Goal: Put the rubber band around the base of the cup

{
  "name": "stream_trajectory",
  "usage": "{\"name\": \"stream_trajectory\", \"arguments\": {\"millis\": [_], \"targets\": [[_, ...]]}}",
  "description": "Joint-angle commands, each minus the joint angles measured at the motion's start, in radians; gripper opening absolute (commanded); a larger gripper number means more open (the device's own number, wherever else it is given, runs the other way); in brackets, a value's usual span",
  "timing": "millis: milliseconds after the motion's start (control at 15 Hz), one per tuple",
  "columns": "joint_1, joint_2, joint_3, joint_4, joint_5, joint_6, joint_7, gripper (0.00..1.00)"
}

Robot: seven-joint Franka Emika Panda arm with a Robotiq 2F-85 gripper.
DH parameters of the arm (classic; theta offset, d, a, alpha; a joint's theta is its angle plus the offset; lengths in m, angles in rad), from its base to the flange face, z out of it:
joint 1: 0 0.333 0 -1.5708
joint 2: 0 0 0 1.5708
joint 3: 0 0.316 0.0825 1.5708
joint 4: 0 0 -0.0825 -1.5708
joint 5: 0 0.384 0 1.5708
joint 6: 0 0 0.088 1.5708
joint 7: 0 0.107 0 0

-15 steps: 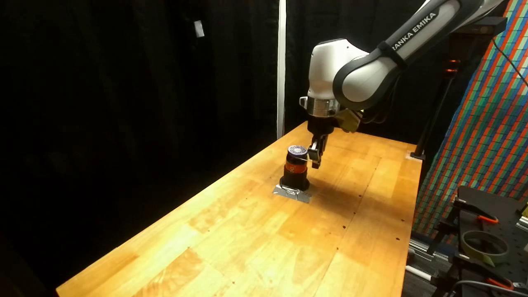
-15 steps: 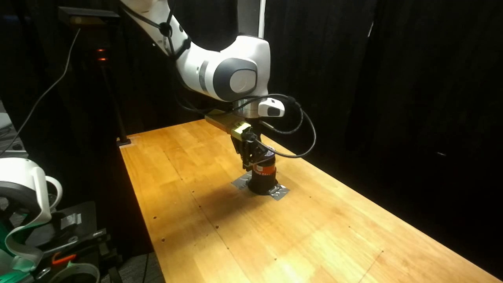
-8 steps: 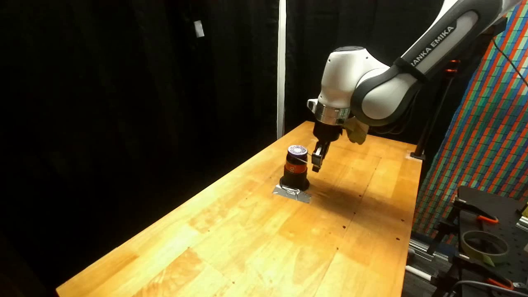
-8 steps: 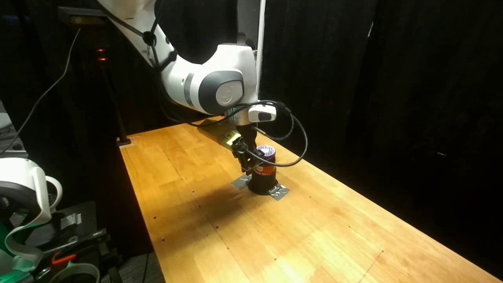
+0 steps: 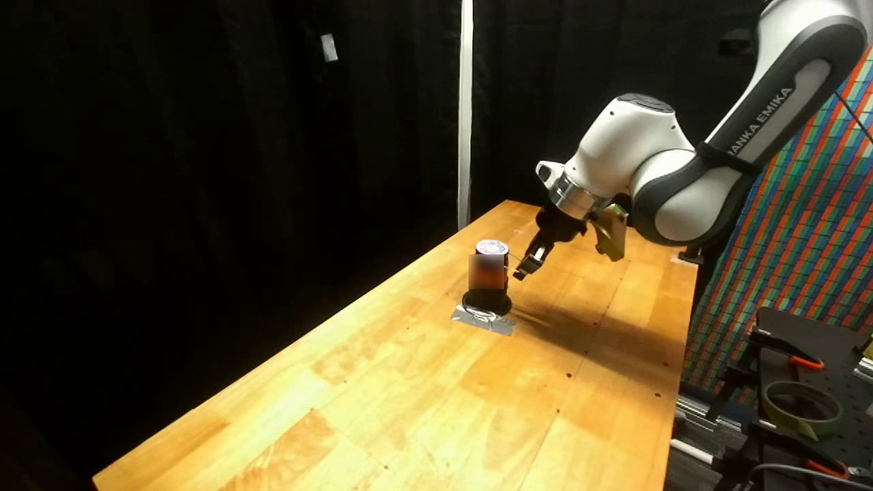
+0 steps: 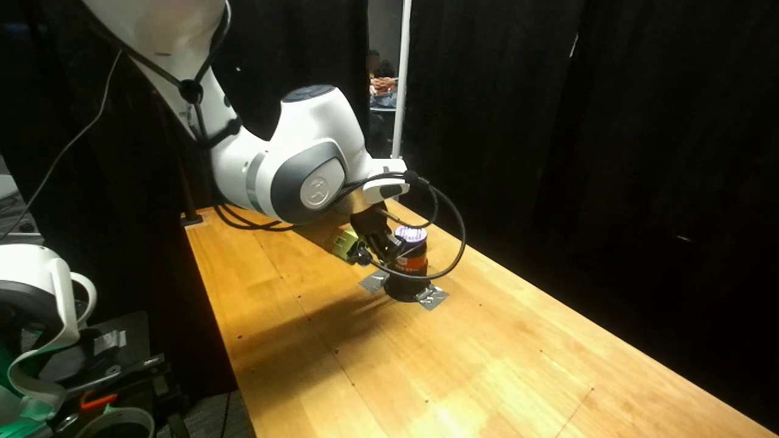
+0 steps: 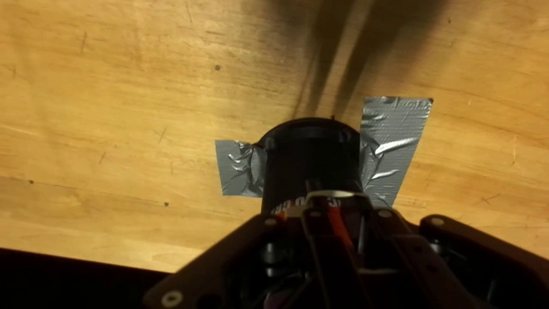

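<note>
The cup is a dark upright cylinder with an orange-red stripe and a pale patterned top, in both exterior views (image 5: 490,299) (image 6: 406,283). It also shows in the wrist view (image 7: 311,167), its upper part hidden by my fingers. My gripper (image 5: 521,274) is tilted close beside the cup, at about stripe height. In the wrist view its fingers stand apart, with the orange-red stripe visible between them. The rubber band (image 7: 334,194) is a pale loop passing round the fingertips. In an exterior view thin strands of it run from the cup's upper part to the gripper; its far side is hidden.
Grey tape (image 5: 483,320) holds the cup's base to the wooden table (image 5: 409,395); it shows on both sides in the wrist view (image 7: 396,137). A cable (image 6: 461,249) loops from the arm past the cup. A black side cart (image 5: 811,334) carries a tape roll.
My fingers have stayed beside the cup, and the wrist has tilted from near upright to a clear slant. The band strands between cup and gripper look longer. The cup has not moved.
</note>
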Motion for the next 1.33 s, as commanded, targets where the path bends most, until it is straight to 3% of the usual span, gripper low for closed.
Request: {"name": "stream_trajectory", "arguments": {"millis": [0, 267, 533, 600, 733, 1000, 1267], "targets": [[0.108, -0.035, -0.142, -0.107, -0.049, 0.212, 0.018, 0.19], [0.198, -0.001, -0.237, -0.165, 0.012, 0.428, -0.035, 0.19], [0.218, 0.038, -0.241, -0.211, 0.025, 0.597, -0.039, 0.20], [0.108, 0.039, -0.110, -0.225, 0.104, 0.630, -0.133, 0.20], [0.067, 0.064, -0.055, -0.241, 0.124, 0.714, -0.169, 0.19], [0.008, 0.124, 0.013, -0.265, 0.165, 0.888, -0.248, 0.20], [-0.010, 0.183, 0.035, -0.273, 0.189, 1.045, -0.310, 0.20]]}}
